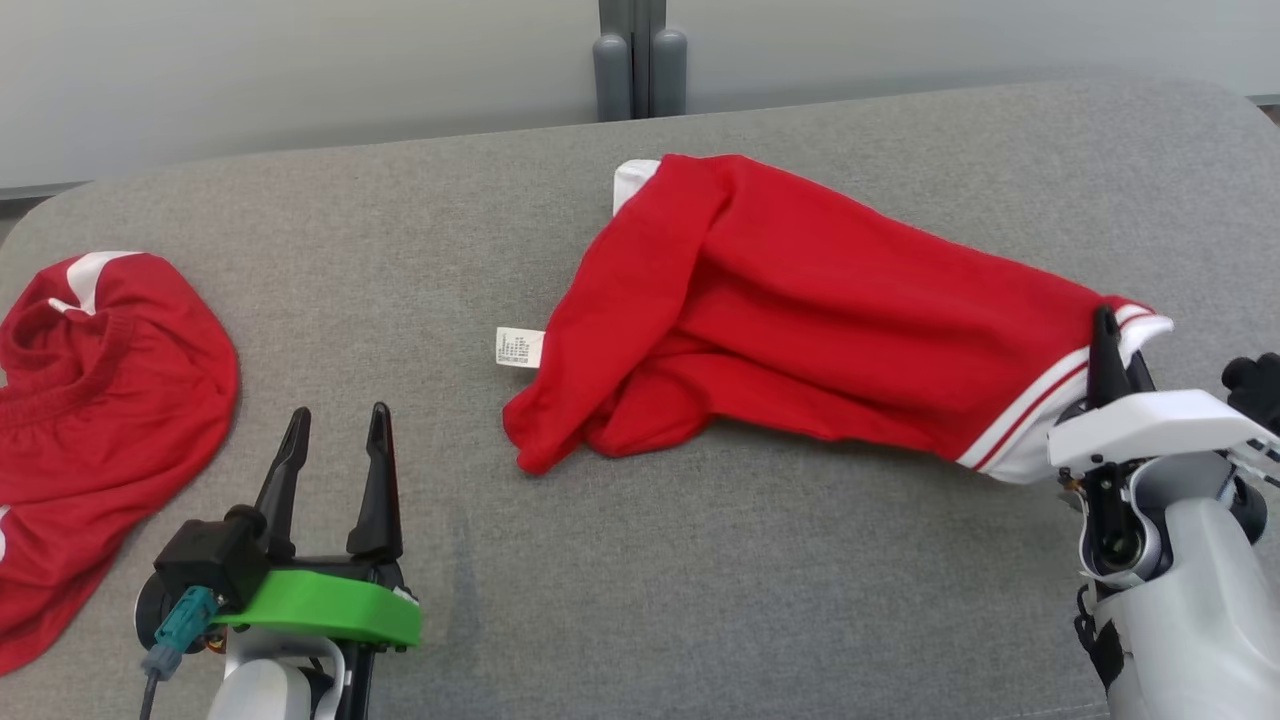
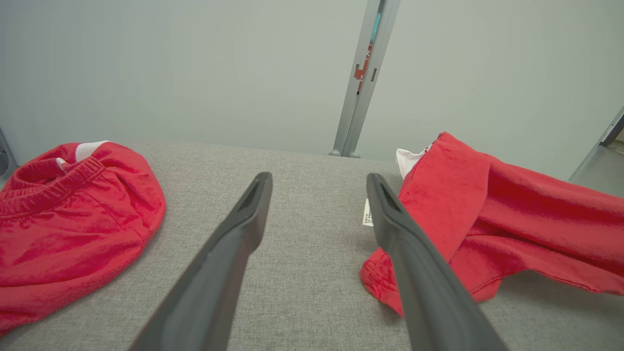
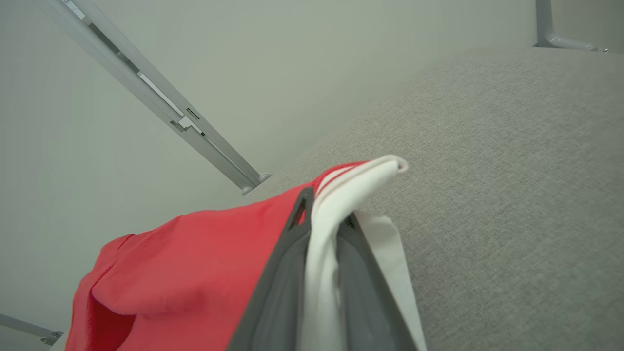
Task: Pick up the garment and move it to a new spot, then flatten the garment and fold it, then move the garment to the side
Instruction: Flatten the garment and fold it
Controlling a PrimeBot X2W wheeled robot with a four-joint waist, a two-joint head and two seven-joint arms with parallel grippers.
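Grey padded table (image 1: 700, 560), pale wall behind. The red garment (image 1: 780, 310) lies centre-right, its white-striped hem lifted and pinched tight in the right gripper (image 1: 1105, 335). Left gripper (image 1: 340, 415) hovers splayed wide and empty, near a second red garment (image 1: 100, 400) far left.

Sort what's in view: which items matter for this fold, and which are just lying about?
In the job: red garment, its white-striped hem clamped in the right pincer; left pincer, open and empty.
Lying about: second red garment, far left; grey post behind.
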